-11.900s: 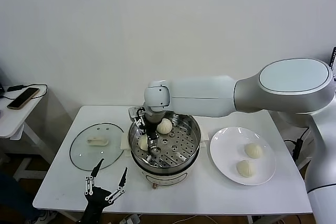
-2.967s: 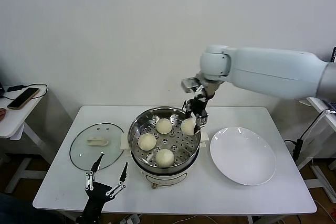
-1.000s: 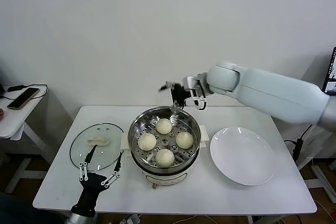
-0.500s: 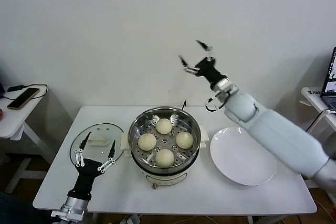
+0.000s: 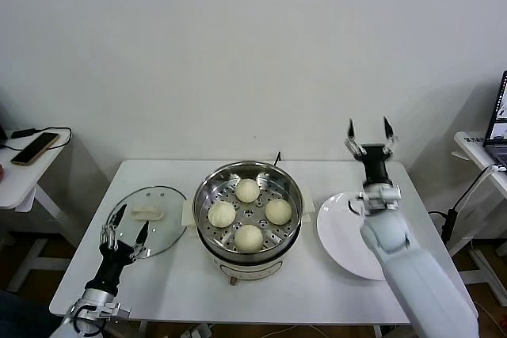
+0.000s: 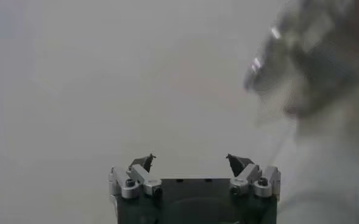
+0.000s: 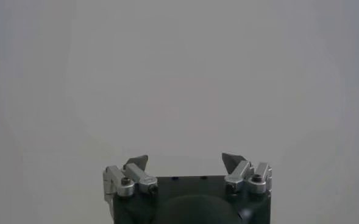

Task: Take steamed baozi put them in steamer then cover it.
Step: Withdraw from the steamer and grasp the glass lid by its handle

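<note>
Several cream baozi [image 5: 248, 190] sit on the perforated tray inside the steel steamer [image 5: 207, 189] at the table's middle. The glass cover [image 5: 162, 202] with its cream handle [image 5: 147, 213] lies flat on the table to the steamer's left. My left gripper [image 5: 125, 225] is open and empty, pointing up at the cover's near-left edge. My right gripper [image 5: 368, 132] is open and empty, pointing up above the far edge of the white plate [image 5: 339, 231]. Both wrist views show open fingers against a blank wall, the left also a blurred grey shape at the upper right.
The empty white plate lies right of the steamer. A small side table with a phone [image 5: 34, 148] stands at the far left. A laptop [image 5: 497, 116] shows at the right edge. The table front [image 5: 277, 294] is bare.
My right arm has swung up and right, from the steamer to over the plate's far edge. My left gripper has drawn back left, to the cover's near-left edge.
</note>
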